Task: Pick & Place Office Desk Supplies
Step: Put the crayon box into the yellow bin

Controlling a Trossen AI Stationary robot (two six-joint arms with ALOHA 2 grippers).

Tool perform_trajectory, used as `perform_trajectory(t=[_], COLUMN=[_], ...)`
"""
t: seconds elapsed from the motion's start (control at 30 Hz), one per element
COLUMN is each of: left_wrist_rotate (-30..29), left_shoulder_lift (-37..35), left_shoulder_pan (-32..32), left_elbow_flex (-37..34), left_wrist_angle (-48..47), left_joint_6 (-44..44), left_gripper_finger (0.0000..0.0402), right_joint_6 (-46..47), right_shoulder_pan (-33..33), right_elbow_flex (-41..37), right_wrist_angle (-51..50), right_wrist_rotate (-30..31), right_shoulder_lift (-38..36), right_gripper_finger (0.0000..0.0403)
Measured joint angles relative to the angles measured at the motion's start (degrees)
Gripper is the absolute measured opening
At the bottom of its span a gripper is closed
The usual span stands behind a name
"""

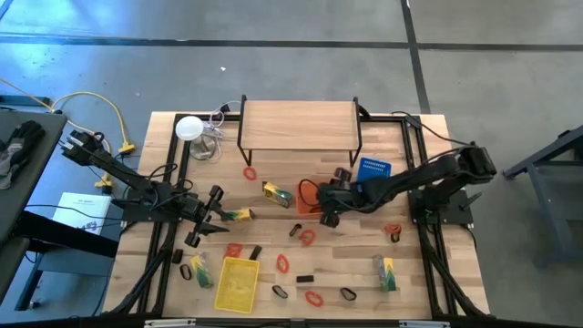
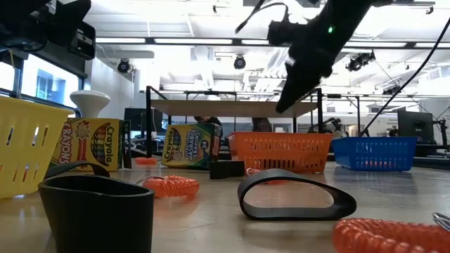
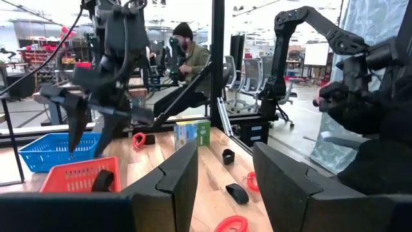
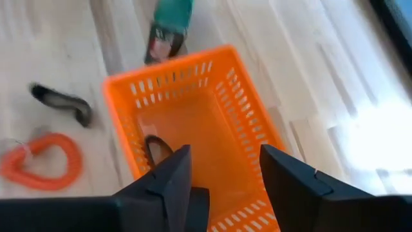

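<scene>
While the right gripper (image 4: 222, 177) hangs over the orange basket (image 1: 310, 199), its fingers stand apart with nothing between them, and the right wrist view looks straight down into that basket. A black clip (image 4: 156, 150) lies on the basket floor, by the wall nearest the fingers. Just outside the basket, a red band (image 4: 42, 161) and another black clip (image 4: 64, 103) lie on the table (image 1: 419, 273), and a green-ended pack (image 4: 168, 29) sits beyond the basket's far corner.

Over on the other side of the basket, the left gripper (image 1: 211, 211) hovers above the table with its fingers parted too, gripping nothing; a pack (image 1: 240, 215) lies just beside its tips. From its wrist view, the orange basket shows with a dark clip inside, and the blue basket (image 3: 48, 148) sits behind it.

The rest of the supplies are scattered around the orange basket: a crayon pack (image 1: 277, 193) close on its left-arm side, a red band (image 1: 250, 172) beyond that towards the wooden shelf (image 1: 299, 123), more bands and clips strewn on the near side, and one pack (image 1: 384, 272) well away near the right arm's base. A yellow basket (image 1: 237, 282) sits well off towards the table's near edge, with another pack (image 1: 200, 269) just beside it.

In the background of the left wrist view, a person (image 3: 190, 58) in a dark cap sits at a desk.
</scene>
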Motion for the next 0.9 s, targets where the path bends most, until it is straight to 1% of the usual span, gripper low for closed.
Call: perform_trajectory(t=[0.23, 0.4, 0.67, 0.77, 0.83, 0.9], left_wrist_rotate=[0.0, 0.0, 0.0, 0.0, 0.0, 0.0], left_shoulder_lift=[0.0, 0.0, 0.0, 0.0, 0.0, 0.0], left_shoulder_pan=[0.0, 0.0, 0.0, 0.0, 0.0, 0.0], left_elbow_flex=[0.0, 0.0, 0.0, 0.0, 0.0, 0.0], left_wrist_angle=[-0.7, -1.0, -1.0, -1.0, -1.0, -1.0], left_joint_6=[0.0, 0.0, -0.2, -0.2, -0.2, -0.1], left_gripper_finger=[0.0145, 0.0145, 0.0145, 0.0145, 0.0145, 0.0145], right_joint_6=[0.1, 1.1, 9.7, 14.2, 15.1, 15.4], right_shoulder_pan=[3.9, 7.8, 14.3, 15.7, 16.4, 17.3], right_elbow_flex=[0.0, 0.0, 0.0, 0.0, 0.0, 0.0], right_wrist_angle=[-1.7, -0.7, -0.3, -0.5, -0.5, -0.3], right_wrist_rotate=[-0.1, -0.1, 0.5, -1.0, -1.9, -1.5], right_shoulder_lift=[-8.0, -12.1, -13.0, -13.0, -13.0, -13.0], right_gripper_finger=[0.0159, 0.0152, 0.0144, 0.0144, 0.0144, 0.0144])
